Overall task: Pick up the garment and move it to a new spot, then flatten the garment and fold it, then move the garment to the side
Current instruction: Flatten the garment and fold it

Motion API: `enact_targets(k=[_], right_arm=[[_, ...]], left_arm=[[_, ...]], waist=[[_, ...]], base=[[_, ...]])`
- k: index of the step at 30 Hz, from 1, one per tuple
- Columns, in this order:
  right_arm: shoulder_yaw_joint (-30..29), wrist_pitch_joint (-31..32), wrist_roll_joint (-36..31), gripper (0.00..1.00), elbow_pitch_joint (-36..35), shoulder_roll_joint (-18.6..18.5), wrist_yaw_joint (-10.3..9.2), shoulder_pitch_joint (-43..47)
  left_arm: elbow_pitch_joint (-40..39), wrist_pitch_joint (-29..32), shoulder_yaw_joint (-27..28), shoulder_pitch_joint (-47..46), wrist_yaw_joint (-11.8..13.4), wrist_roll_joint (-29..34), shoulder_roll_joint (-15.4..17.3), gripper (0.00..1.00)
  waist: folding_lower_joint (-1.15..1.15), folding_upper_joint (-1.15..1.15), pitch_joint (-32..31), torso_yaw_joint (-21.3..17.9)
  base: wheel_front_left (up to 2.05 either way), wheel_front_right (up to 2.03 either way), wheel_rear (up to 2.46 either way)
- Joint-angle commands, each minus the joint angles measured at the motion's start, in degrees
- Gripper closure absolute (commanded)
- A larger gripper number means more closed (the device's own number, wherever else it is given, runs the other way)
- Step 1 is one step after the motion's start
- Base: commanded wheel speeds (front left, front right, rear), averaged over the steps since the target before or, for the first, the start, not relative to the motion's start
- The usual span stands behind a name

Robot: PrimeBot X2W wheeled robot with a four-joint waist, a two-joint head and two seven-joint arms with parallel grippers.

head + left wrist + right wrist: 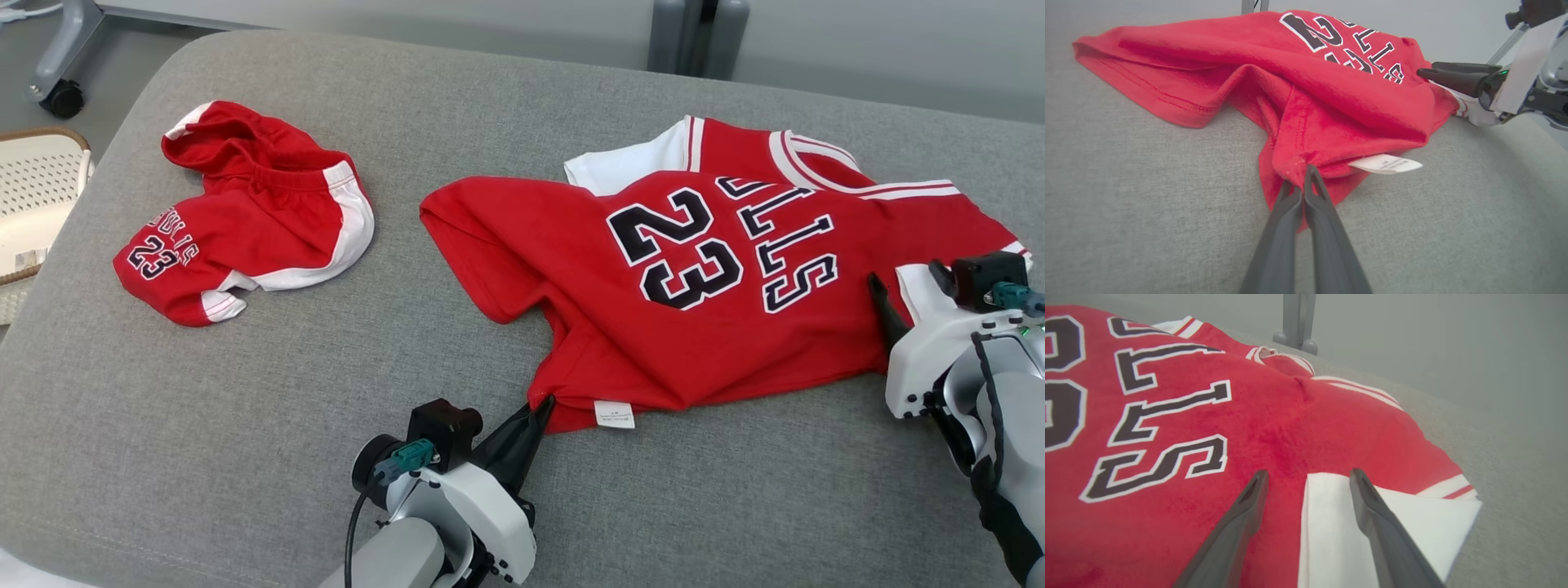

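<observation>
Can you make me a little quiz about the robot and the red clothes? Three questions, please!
1. True or false: the left gripper is shut on the hem of the big red jersey shirt with a black 23.
2. What lies between the fingers of the open right gripper? A) the shirt's white sleeve B) a blue sock C) a yellow towel
3. Fill the gap: in the head view, the small red and white shorts lie on the grey fabric surface to the shirt's ____.

Key: 1 true; 2 A; 3 left.
</observation>
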Motion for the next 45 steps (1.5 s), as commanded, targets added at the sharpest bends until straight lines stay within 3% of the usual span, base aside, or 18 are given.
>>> enact_targets(k=[1, 20, 21, 22, 25, 45], right_arm=[[1.07, 0.55, 0.68, 0.00, 1.36, -0.12, 0.00, -0.99], [7.53, -0.74, 7.81, 0.00, 5.84, -0.72, 0.01, -4.34], [7.85, -0.66, 8.16, 0.05, 5.97, -0.79, 0.00, -4.41], [8.24, -0.49, 8.56, 0.45, 6.11, -0.89, 0.00, -4.47], [9.26, -0.23, 9.46, 1.00, 6.46, -1.33, 0.00, -4.50], [12.60, -1.64, 17.57, 1.00, 4.37, -1.55, 0.00, -1.75]], left_arm=[[0.05, -0.26, 0.16, -0.64, -0.10, 0.03, 0.19, 1.00], [-0.22, -0.26, 2.00, -1.81, 0.71, 0.15, 0.15, 1.00], [-0.24, -0.26, 2.04, -1.78, 0.70, 0.16, 0.16, 1.00], [-0.28, -0.26, 2.07, -1.74, 0.69, 0.18, 0.16, 1.00], [-0.40, -0.26, 2.01, -1.62, 0.66, -0.01, 0.15, 1.00], [1.90, -0.26, 3.25, -0.51, 1.27, 0.24, 0.16, 1.00]], waist=[[0.00, 0.00, 0.26, 0.04], [0.00, 0.00, 2.24, -0.66], [0.00, 0.00, 2.30, -0.62], [0.00, 0.00, 2.35, -0.57], [0.00, 0.00, 2.43, -0.41], [0.00, 0.00, -0.95, -2.94]], base=[[0.00, 0.00, 0.00], [0.00, 0.00, 0.00], [0.00, 0.00, 0.00], [0.00, 0.00, 0.00], [0.00, 0.00, 0.00], [0.00, 0.00, 0.00]])
